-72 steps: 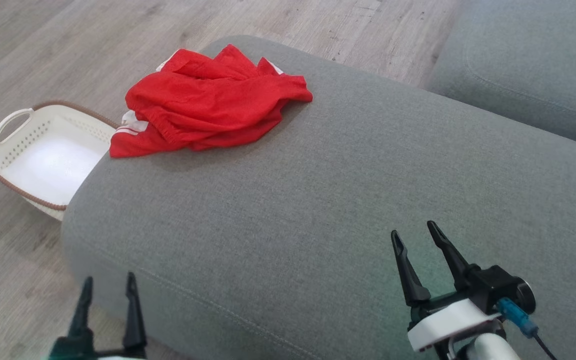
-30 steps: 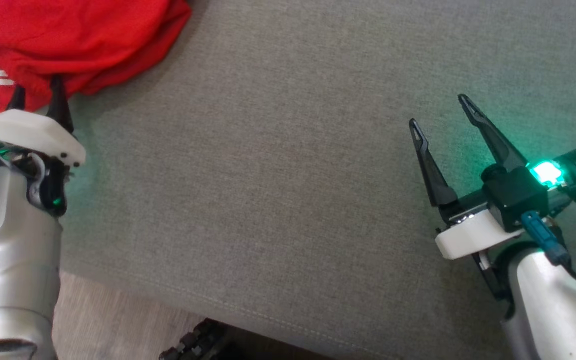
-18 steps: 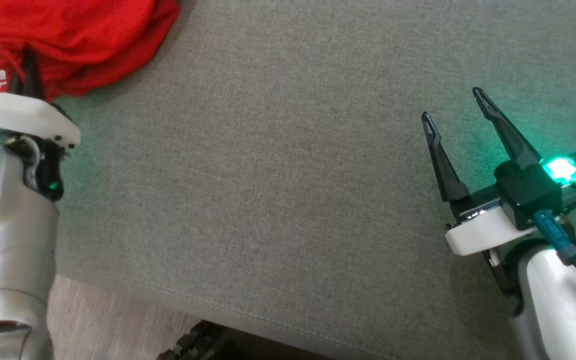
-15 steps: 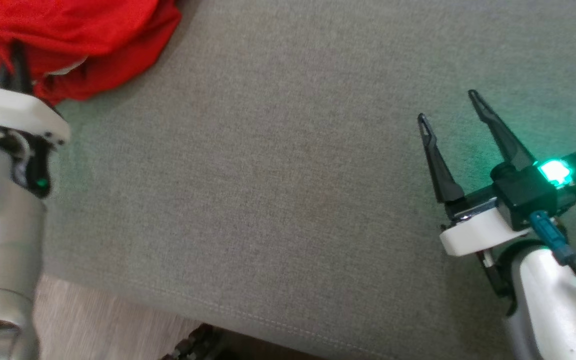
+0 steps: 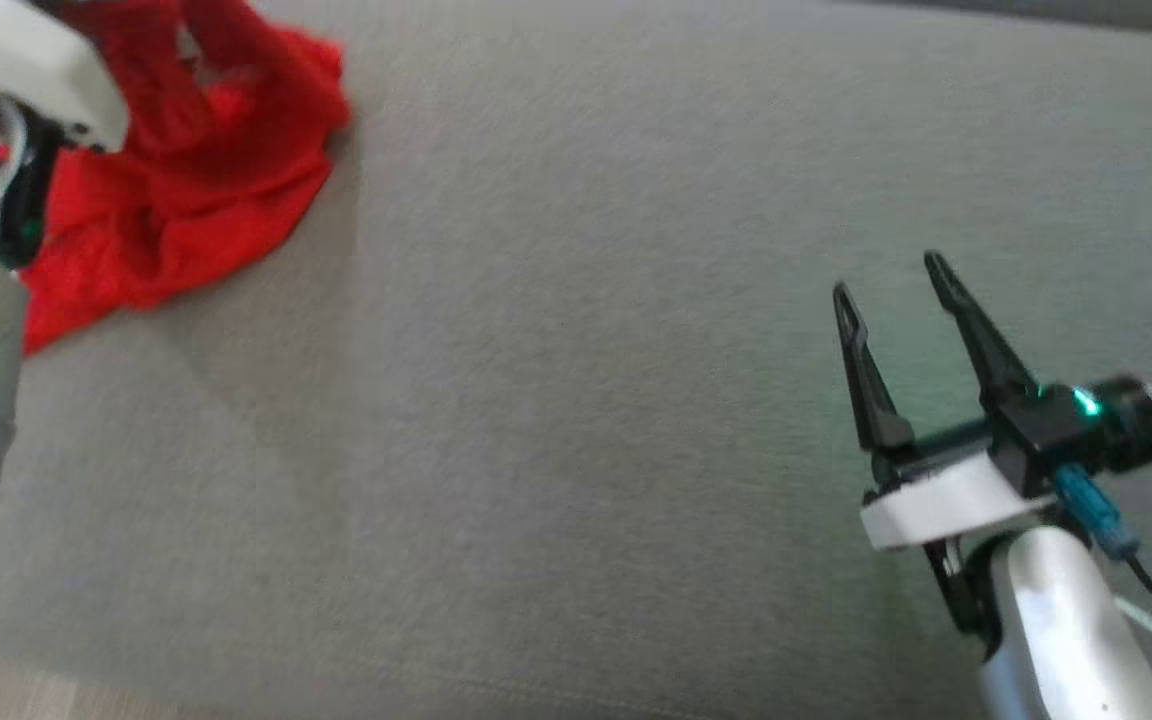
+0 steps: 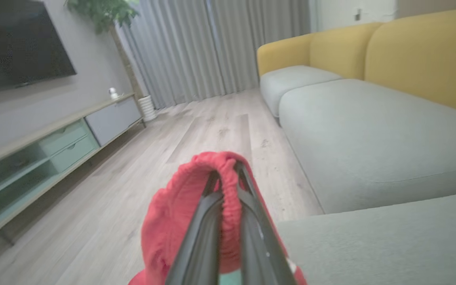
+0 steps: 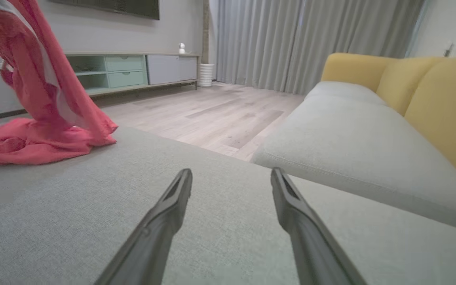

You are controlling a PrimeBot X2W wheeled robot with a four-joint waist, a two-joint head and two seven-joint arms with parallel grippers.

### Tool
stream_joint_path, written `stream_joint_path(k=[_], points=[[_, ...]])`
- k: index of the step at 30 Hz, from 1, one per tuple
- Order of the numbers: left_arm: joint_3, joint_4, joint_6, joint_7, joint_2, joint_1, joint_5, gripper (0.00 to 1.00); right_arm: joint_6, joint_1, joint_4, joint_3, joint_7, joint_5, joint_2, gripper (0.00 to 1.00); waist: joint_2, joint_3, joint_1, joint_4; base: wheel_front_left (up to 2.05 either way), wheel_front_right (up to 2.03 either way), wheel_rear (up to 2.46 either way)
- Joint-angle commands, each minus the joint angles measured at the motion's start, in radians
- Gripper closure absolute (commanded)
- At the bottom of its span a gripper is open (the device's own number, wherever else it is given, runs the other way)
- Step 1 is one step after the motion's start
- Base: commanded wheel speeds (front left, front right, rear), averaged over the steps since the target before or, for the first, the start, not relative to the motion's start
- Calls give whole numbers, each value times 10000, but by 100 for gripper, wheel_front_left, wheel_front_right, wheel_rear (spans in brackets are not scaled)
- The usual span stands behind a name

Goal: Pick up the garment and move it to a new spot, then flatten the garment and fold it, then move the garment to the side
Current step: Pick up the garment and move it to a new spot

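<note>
The red garment (image 5: 186, 190) with white trim hangs at the upper left of the grey cushion (image 5: 576, 400), its lower folds still resting on the fabric. In the left wrist view my left gripper (image 6: 228, 174) is shut on the garment's (image 6: 180, 213) elastic hem, which loops over the fingertips. In the head view the left arm rises along the left edge, its fingertips hidden. From the right wrist view the garment (image 7: 42, 99) hangs as a tall drape at the left. My right gripper (image 5: 891, 275) stands open and empty over the cushion at the lower right, its fingers (image 7: 172, 202) spread.
A second grey seat cushion (image 7: 350, 130) with yellow backrests (image 7: 441, 99) lies beyond a gap of wooden floor (image 7: 220, 114). A low TV cabinet (image 6: 54, 142) stands along the wall. Much bare cushion lies between the two grippers.
My left gripper closed on the garment's hem and lifted it off the cushion, so the cloth now hangs from it. The head view has shifted. The right gripper stays open.
</note>
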Motion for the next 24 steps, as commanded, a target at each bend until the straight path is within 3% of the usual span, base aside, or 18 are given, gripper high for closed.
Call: stream_joint_path(k=[1,7,16,21,24], points=[[79,-830,19,420,427,-611,8,100,75,171,-85,194,-264,400,142,0,0,-1072,3,-1139,0,0,0],[-391,-2278,116,1754,-324,-660,-330,100,75,324,391,113,-640,1036,146,0,0,-1587,3,-2060,0,0,0],[-448,-3674,1333,3685,-1813,-381,-1353,100,75,70,681,46,-992,1488,147,0,0,-998,3,-3225,0,0,0],[-404,-3513,1661,3732,-2047,814,-1773,100,75,-283,735,41,-1099,1564,148,0,0,-120,3,-3599,0,0,0],[-340,-2917,1687,3071,-1911,1643,-1728,100,75,-556,723,152,-1144,1605,148,0,0,425,3,-3798,0,0,0]])
